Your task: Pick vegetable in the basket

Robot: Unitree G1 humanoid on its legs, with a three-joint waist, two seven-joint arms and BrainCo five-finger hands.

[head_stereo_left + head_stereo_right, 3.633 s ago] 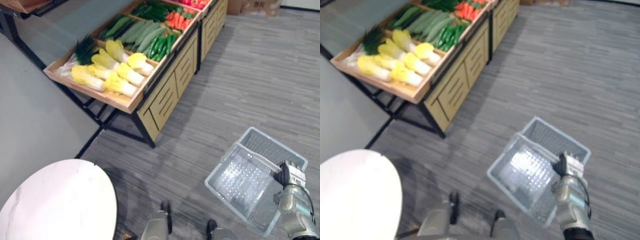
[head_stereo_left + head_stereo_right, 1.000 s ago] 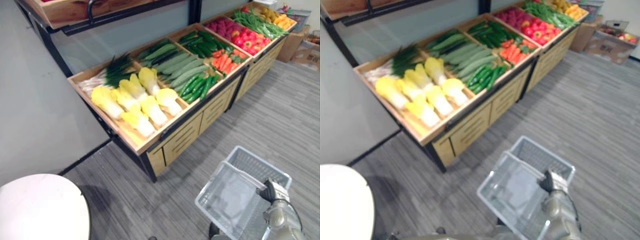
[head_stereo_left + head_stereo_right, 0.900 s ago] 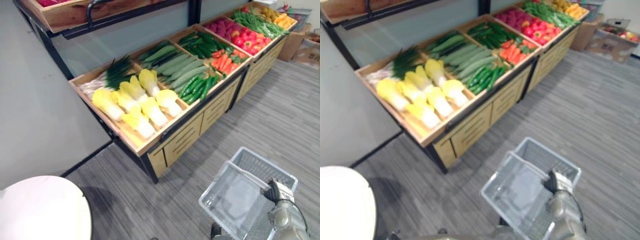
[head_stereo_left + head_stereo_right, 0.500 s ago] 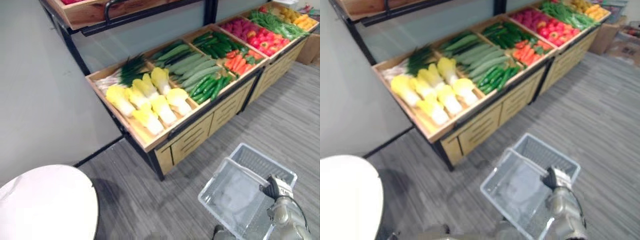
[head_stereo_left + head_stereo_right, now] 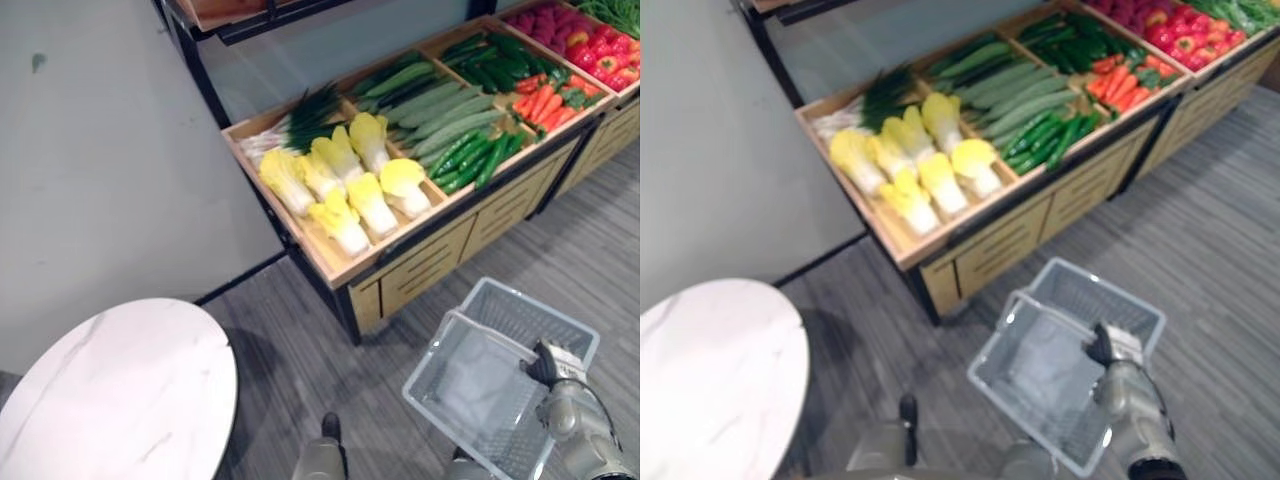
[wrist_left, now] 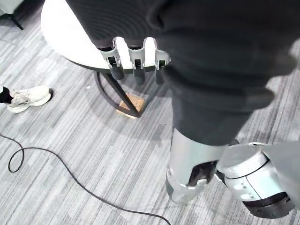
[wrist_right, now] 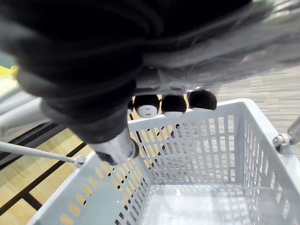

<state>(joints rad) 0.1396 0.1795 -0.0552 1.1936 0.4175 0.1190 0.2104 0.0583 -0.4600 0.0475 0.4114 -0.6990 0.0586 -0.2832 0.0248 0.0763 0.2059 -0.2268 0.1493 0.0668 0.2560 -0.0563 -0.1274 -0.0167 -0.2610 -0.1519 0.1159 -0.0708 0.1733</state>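
We see the basket (image 5: 470,385), a pale grey plastic mesh crate with a thin wire handle (image 5: 492,332), hanging low at about 5 o'clock in the head views, above the grey plank floor (image 5: 300,350). Our right hand (image 5: 546,362) has its fingers curled round that handle near the basket's right side. In the right wrist view the dark fingertips (image 7: 173,105) bend back over the perforated wall, with the thumb (image 7: 117,146) set apart from them. The vegetables lie in the wooden produce stand (image 5: 420,265), which runs from 12 towards 2 o'clock, well apart from the basket. In the compartment nearest us, yellow-leaved napa cabbages (image 5: 345,195) lie side by side with green leeks (image 5: 305,115) just behind them. Pale and dark green cucumbers (image 5: 445,110) come next towards 1 o'clock, then orange carrots (image 5: 545,98) and red peppers (image 5: 600,50) at the far right end. A round white marble-look surface (image 5: 110,400) sits at 8 o'clock, near the stand's left end but not touching it. Our left hand (image 6: 135,58) shows in its own wrist view, its fingers hanging straight and relaxed, holding nothing, above the same round surface. A person's white shoe (image 6: 29,98) rests on the floor beside that surface's dark base.
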